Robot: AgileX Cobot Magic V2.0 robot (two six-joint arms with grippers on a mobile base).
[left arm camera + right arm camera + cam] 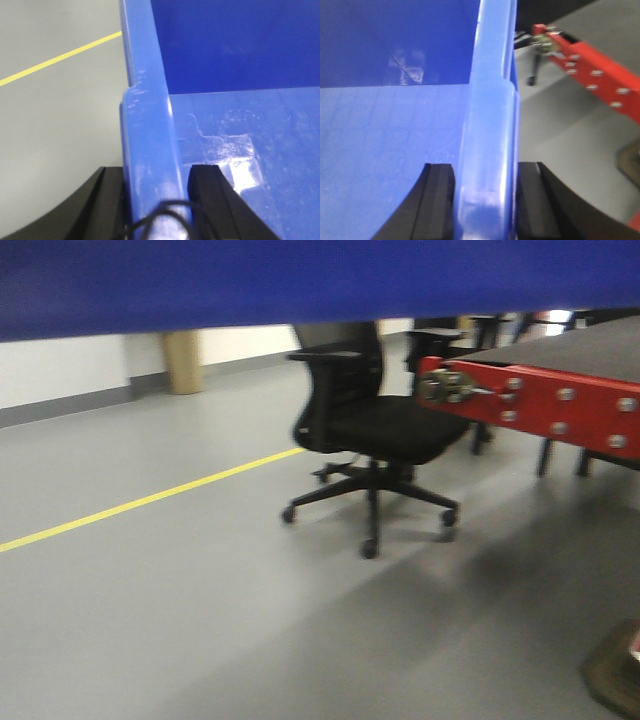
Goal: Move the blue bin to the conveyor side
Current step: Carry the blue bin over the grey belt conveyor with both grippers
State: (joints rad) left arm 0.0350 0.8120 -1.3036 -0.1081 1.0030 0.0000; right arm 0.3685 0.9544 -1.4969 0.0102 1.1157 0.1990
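Observation:
The blue bin point(300, 280) fills the top of the front view as a wide blue band, held up off the floor. My left gripper point(157, 172) is shut on the bin's left rim point(147, 130), one black finger outside and one inside. My right gripper point(487, 170) is shut on the bin's right rim point(490, 115) in the same way. The bin's inside point(260, 130) looks empty. The conveyor point(580, 348), a dark matte belt on a red frame point(540, 405), stands at the right; its red frame also shows in the right wrist view point(590, 75).
A black office chair point(370, 430) on castors stands in the middle, just left of the conveyor's end. A yellow line point(140, 502) crosses the grey floor at the left. A dark round base point(615, 675) sits at the bottom right. A white wall runs at the back left.

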